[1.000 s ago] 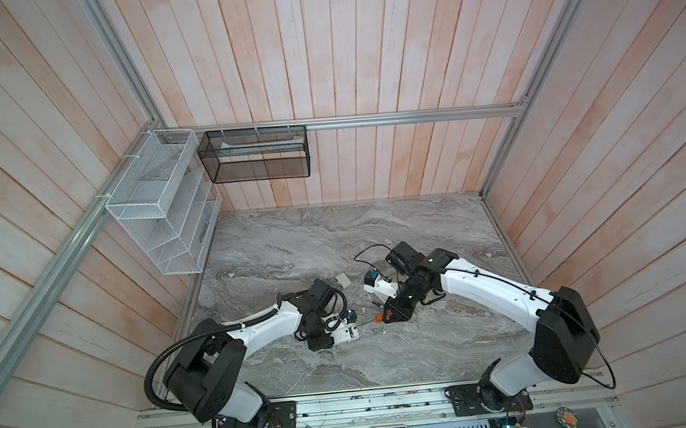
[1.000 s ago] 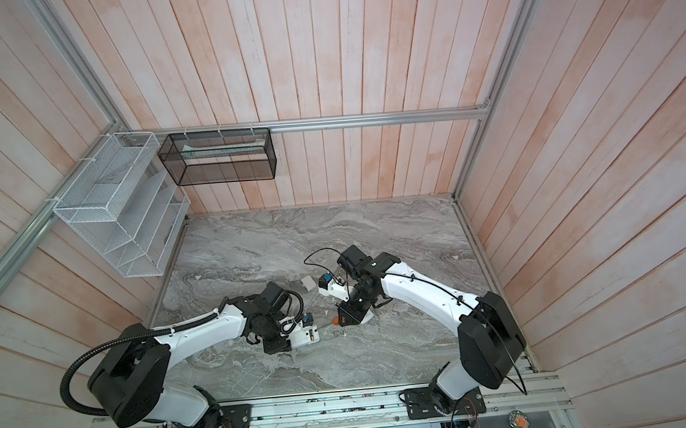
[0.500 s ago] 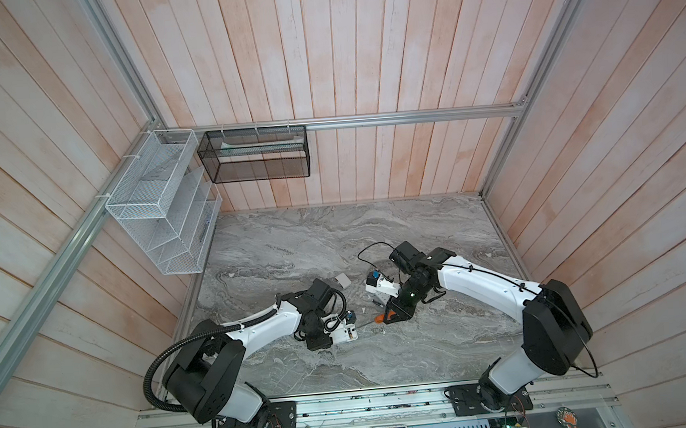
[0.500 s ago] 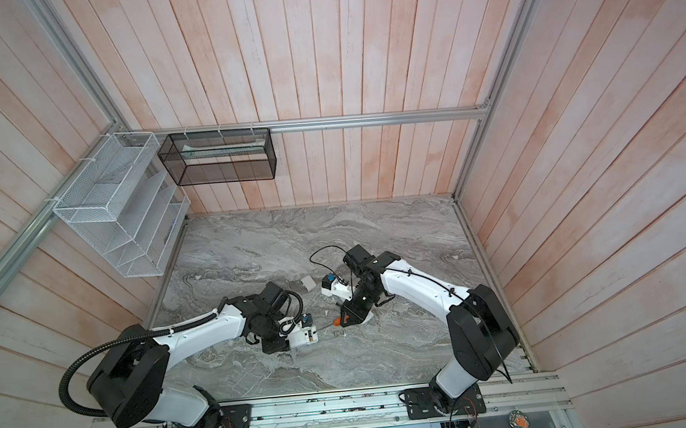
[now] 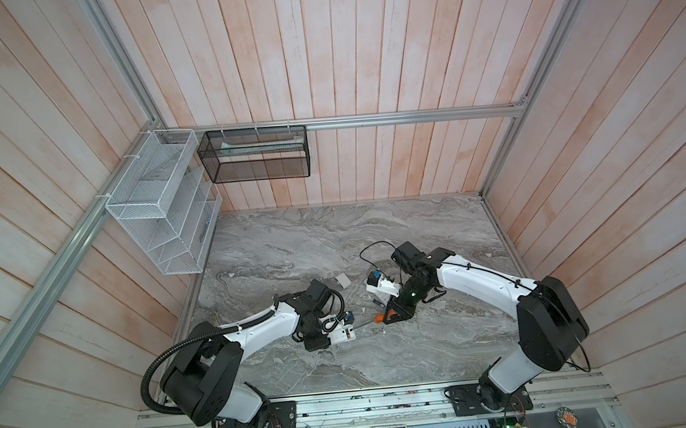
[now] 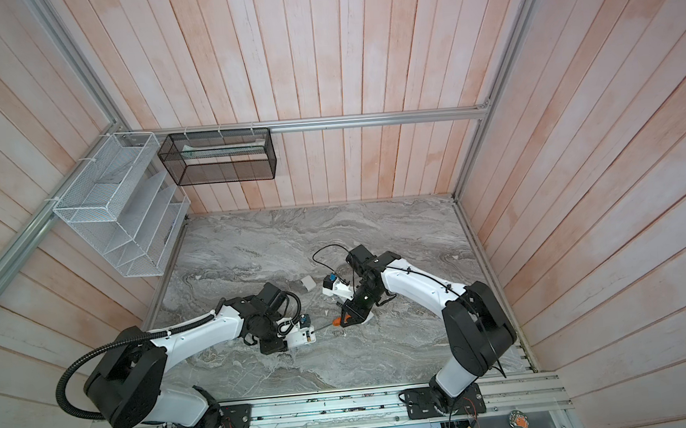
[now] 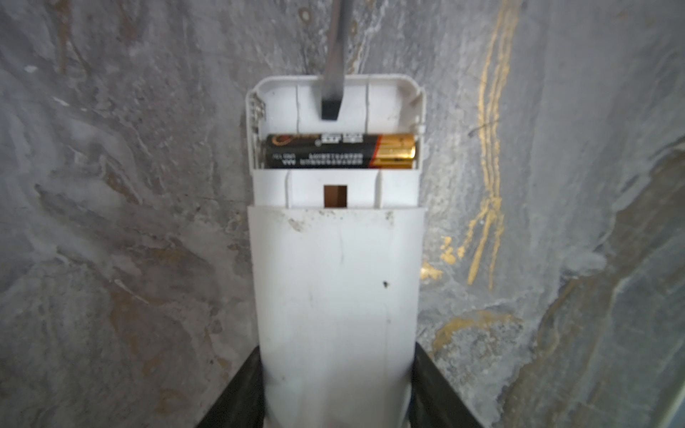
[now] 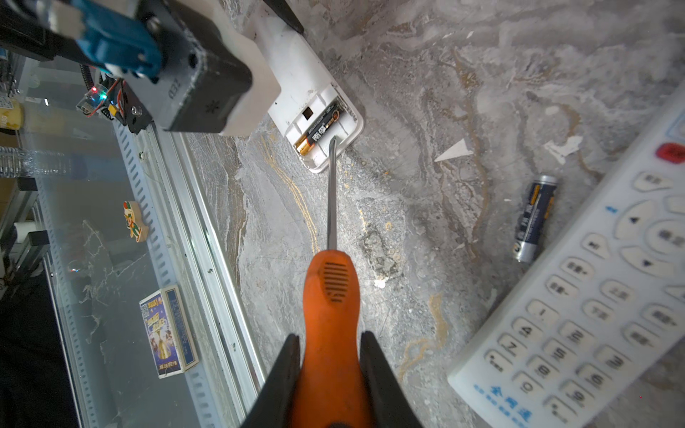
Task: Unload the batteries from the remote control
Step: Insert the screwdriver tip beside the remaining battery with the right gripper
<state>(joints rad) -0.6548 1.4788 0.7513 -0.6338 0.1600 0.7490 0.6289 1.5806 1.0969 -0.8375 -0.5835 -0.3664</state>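
Left claw (image 7: 337, 392) grips white remote (image 7: 335, 296) baring one black-gold battery (image 7: 339, 151); right claw (image 8: 330, 370) clamps orange screwdriver (image 8: 330, 289).

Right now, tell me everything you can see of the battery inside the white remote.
The battery is a slim, glossy black cylinder with white print and a copper-gold band at one end. It lies crosswise, seated in the open compartment at the end of the white remote. The slot beside it is empty. The flat tip of the screwdriver sits over that slot, close to the battery; contact cannot be told.
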